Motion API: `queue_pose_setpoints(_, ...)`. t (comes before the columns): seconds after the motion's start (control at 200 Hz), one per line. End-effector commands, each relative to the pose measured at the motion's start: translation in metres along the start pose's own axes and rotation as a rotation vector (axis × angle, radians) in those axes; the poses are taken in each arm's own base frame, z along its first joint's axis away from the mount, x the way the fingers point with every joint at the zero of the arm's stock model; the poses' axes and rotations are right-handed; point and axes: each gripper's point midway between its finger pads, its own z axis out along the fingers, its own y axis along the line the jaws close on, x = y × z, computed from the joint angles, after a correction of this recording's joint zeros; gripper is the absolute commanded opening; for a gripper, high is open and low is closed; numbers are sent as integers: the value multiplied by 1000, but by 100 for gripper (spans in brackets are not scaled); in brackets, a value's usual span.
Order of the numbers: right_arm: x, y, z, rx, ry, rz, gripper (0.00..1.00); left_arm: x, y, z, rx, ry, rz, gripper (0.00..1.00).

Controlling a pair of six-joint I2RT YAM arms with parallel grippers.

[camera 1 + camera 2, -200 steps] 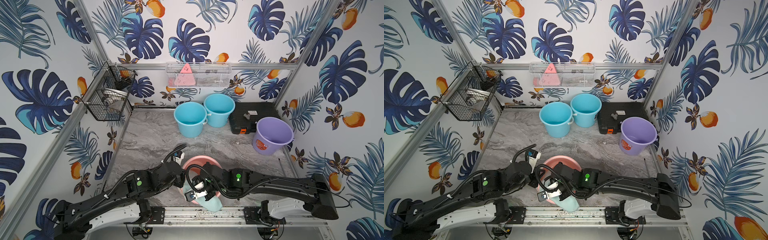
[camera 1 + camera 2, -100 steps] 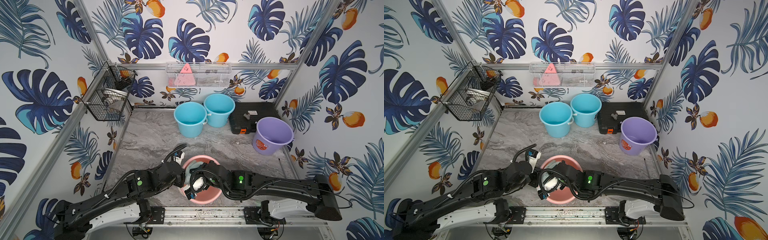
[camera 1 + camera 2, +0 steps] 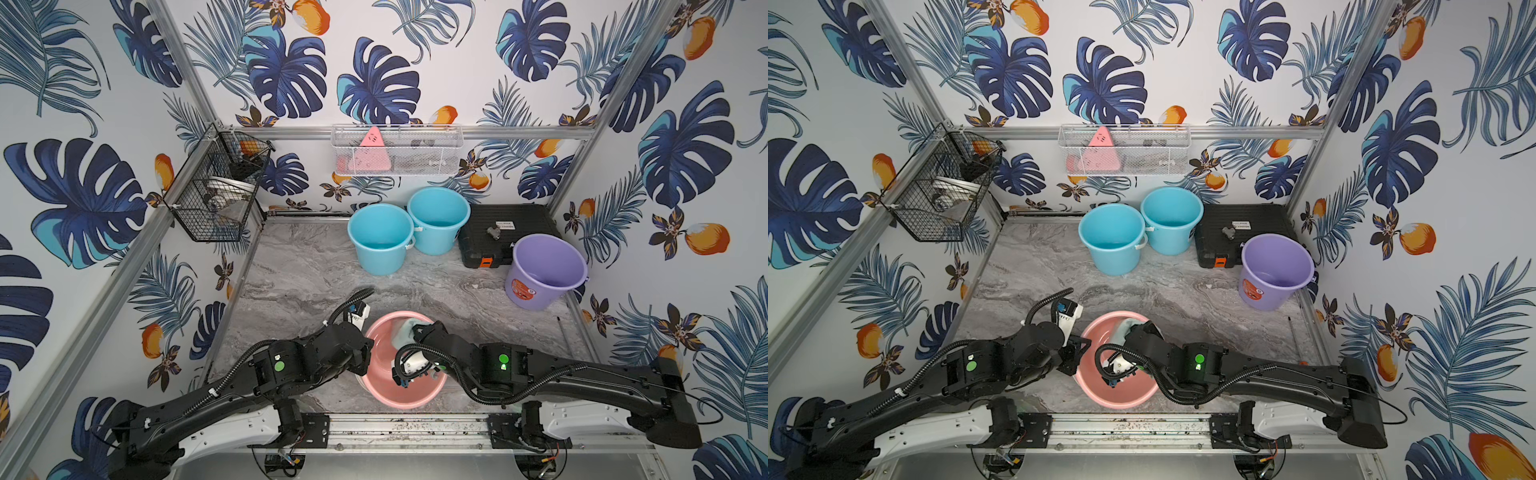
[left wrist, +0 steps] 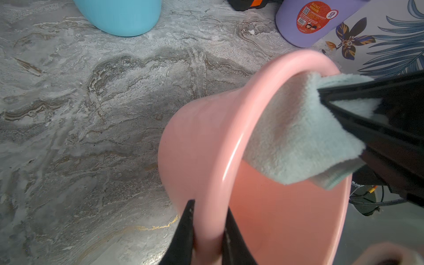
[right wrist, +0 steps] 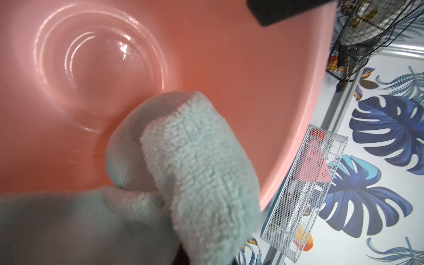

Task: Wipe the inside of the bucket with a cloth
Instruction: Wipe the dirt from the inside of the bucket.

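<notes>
Leaf-print walls [image 3: 415, 62], grey marbled floor [image 3: 299, 266]

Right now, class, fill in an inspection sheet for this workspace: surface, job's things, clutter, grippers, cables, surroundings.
Surface: grey marbled table.
Job's things: pink bucket at the front; cloth inside it, on the wall by the rim.
Clutter: blue buckets, purple bucket, black case at the back.
Grippers: left gripper shut on the pink bucket's rim; right gripper shut on the cloth.
Cables: left cable loops above the wrist; right cable loops over the bucket mouth.
Surroundings: leaf-print walls, wire basket, mesh rack.
</notes>
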Motion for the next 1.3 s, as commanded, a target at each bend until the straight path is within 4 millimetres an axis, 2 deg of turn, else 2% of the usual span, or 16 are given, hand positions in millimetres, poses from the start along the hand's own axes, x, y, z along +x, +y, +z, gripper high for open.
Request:
queue_pose_setpoints(0.0, 25, 34, -18, -164, 76, 62, 0, -7, -3, -2, 7, -27, -2, 0)
queue_pose_setpoints(0.105, 24, 65, -39, -354, 28, 125, 0, -7, -2, -2, 8, -27, -4, 0)
queue_pose_setpoints(0.22, 5, 93, -65, -538, -110, 203, 0, -6, -2, -1, 8, -24, -4, 0)
queue_pose_setpoints(0.33, -20, 103, -81, -643, -248, 286, 0, -6, -2, -1, 7, -26, -6, 0)
queue_pose_setpoints(0.45, -49, 103, -81, -685, -364, 366, 0, -6, -3, 0, 10, -26, -9, 0)
queue_pose_setpoints(0.605, -83, 88, -59, -618, -465, 446, 0, -6, -5, 2, 14, -23, -10, 0)
queue_pose_setpoints(0.741, -115, 61, -43, -542, -566, 504, 0, -6, -5, 2, 13, -21, -10, 0)
queue_pose_setpoints(0.876, -135, 38, -26, -447, -624, 524, 0, -7, -6, 2, 14, -21, -6, 0)
queue_pose_setpoints(0.996, -138, 21, -5, -322, -594, 492, 0, -7, -6, 1, 18, -25, -10, 0)
queue_pose_setpoints(1.146, -119, -1, 24, -111, -452, 415, 0, -5, -6, 3, 22, -21, -14, 0)
queue_pose_setpoints(1.296, -105, -23, 32, 85, -385, 323, 0, -6, -7, 3, 20, -21, -11, 0)
